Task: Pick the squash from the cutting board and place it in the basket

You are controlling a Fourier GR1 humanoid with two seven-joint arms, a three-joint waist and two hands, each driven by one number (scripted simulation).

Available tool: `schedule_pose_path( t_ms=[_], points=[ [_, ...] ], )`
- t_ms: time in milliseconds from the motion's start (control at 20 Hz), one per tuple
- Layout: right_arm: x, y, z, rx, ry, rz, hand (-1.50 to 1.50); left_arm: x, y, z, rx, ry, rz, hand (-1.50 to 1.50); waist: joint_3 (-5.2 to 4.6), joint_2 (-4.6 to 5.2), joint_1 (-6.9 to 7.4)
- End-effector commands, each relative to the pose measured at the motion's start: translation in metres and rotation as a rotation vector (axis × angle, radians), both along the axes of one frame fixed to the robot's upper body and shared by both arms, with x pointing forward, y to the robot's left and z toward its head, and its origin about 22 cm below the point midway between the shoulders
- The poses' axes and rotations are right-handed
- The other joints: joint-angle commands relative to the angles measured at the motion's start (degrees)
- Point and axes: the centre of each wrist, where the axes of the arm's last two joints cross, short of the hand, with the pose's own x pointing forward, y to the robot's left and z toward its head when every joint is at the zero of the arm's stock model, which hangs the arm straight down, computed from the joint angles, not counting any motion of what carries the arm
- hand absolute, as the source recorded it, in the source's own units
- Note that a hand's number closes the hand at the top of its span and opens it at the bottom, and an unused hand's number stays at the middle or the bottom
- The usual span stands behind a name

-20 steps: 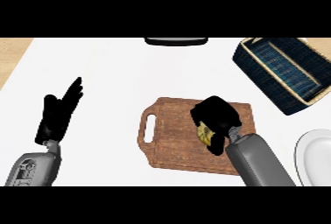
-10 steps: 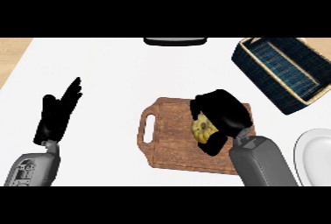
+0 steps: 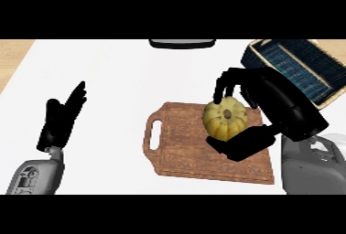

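**Squash in the right hand, over the board**

Here the right hand [image 3: 283, 107] curls round the squash [image 3: 225, 119], fingers arched over its top edge and the thumb tucked under its lower side. The squash is pale yellow and ribbed, with its dark stem end turned up toward the view. It shows over the upper right part of the cutting board [image 3: 196, 151]; whether it touches the wood or sits clear of it cannot be told from this angle. The board is brown, with a handle slot at its left end, lying on the white counter [image 3: 121, 68]. The basket [image 3: 300, 68], dark blue inside with a tan rim, stands at the upper right, just beyond the right hand. A white plate [image 3: 336, 141] peeks in at the right edge. The left hand [image 3: 62, 119] rests open at the left, fingers straight and pointing up, well apart from the board.
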Motion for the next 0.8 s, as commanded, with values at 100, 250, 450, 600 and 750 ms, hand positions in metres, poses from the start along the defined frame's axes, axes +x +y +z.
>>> schedule_pose_path(
  t_ms=[100, 250, 450, 600, 750],
  points=[
    [-0.018, -0.006, 0.091, 0.140, -0.077, -0.071, 1.50, 0.005, -0.001, 0.002, 0.003, 0.008, 0.003, 0.00, -0.06, -0.03, -0.10],
    [-0.021, -0.003, 0.124, 0.190, -0.061, -0.112, 1.50, 0.006, -0.011, 0.007, -0.008, 0.012, -0.007, 0.00, -0.05, -0.13, -0.07],
    [-0.010, -0.015, 0.174, 0.222, -0.072, -0.157, 1.50, 0.003, -0.017, 0.015, 0.017, -0.006, -0.008, 0.00, 0.01, 0.06, 0.49],
    [-0.005, -0.021, 0.210, 0.227, -0.085, -0.216, 1.50, 0.016, -0.014, 0.009, -0.001, 0.003, -0.011, 0.00, -0.03, 0.23, 0.12],
    [0.011, -0.030, 0.219, 0.149, -0.113, -0.294, 1.50, 0.014, -0.004, 0.005, 0.001, -0.016, -0.001, 0.00, -0.03, 0.50, 0.54]
  ],
)
